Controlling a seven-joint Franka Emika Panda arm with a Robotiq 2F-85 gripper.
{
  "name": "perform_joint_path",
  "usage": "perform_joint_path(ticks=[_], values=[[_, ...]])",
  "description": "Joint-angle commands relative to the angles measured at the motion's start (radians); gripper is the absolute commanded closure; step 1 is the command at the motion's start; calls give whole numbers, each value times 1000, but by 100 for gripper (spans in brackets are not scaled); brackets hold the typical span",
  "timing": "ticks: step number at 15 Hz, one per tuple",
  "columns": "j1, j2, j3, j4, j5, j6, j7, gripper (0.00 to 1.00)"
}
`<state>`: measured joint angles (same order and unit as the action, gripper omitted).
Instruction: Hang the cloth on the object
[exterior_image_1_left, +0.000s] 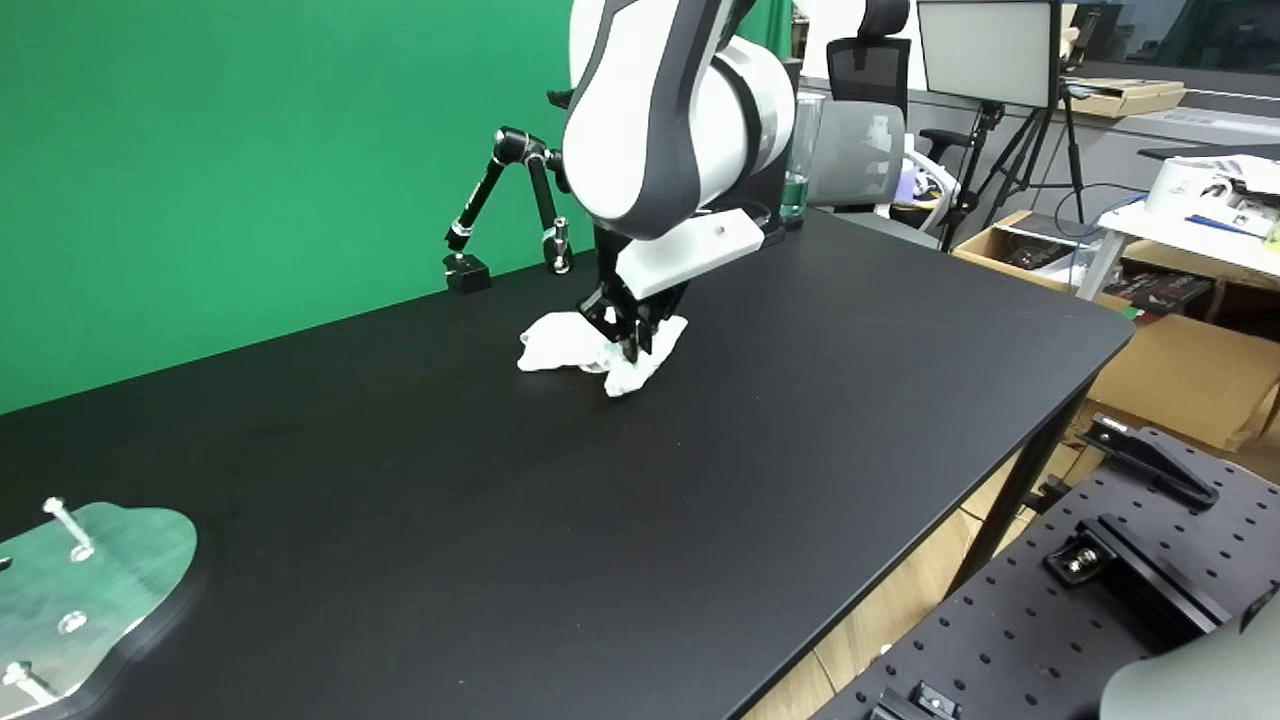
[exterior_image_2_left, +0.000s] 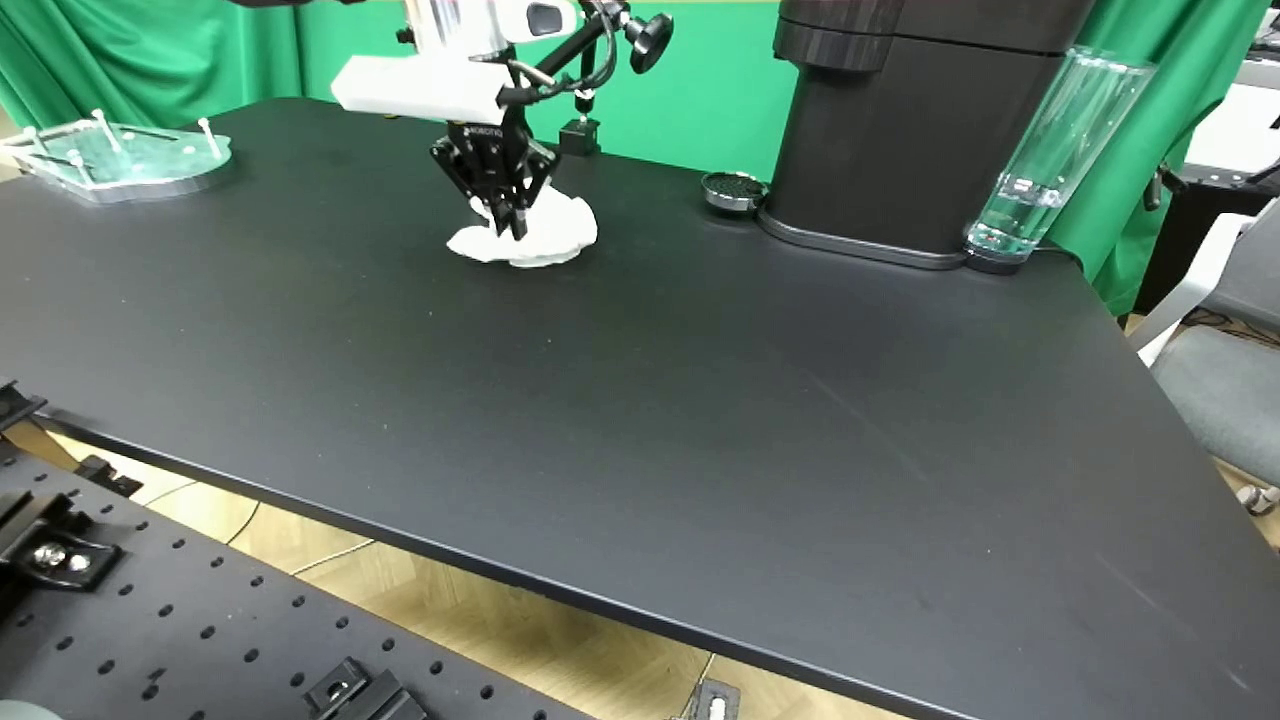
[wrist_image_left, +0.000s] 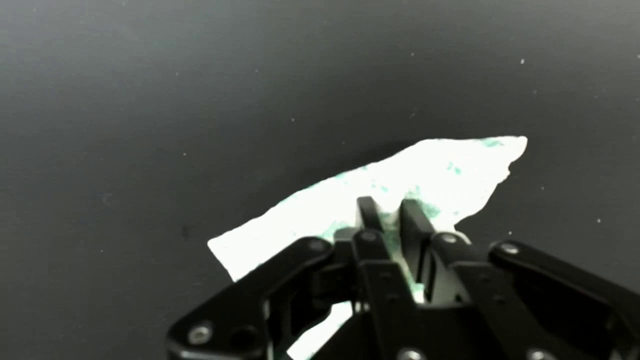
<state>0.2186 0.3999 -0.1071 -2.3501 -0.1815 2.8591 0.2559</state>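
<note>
The white cloth (exterior_image_1_left: 563, 342) lies crumpled on the black table, and in an exterior view the cloth (exterior_image_2_left: 562, 228) spreads around the fingertips. My gripper (exterior_image_1_left: 638, 350) points down into it. In the wrist view the gripper (wrist_image_left: 387, 204) has its fingers close together, with a narrow gap where a fold of cloth (wrist_image_left: 305, 212) shows. Whether both pads press on that fold cannot be made out. The object, a thin black jointed arm with an arched shape (exterior_image_1_left: 483, 192), stands behind against the green backdrop; in an exterior view its knob (exterior_image_2_left: 650, 42) shows partly behind my wrist.
A black boxy machine (exterior_image_2_left: 900, 140) stands at the back with a clear water cylinder (exterior_image_2_left: 1045, 165) beside it. A small round metal dish (exterior_image_2_left: 734, 190) sits by its base. The greenish clear plate with white pegs (exterior_image_1_left: 130, 560) lies at the table's other end.
</note>
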Motion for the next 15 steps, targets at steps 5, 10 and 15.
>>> perform_joint_path(ticks=[5, 10, 15], values=[[57, -129, -48, 56, 35, -152, 232, 99], [68, -213, -42, 141, -85, -254, 382, 99], [44, -242, 10, 254, -180, -287, 474, 99]])
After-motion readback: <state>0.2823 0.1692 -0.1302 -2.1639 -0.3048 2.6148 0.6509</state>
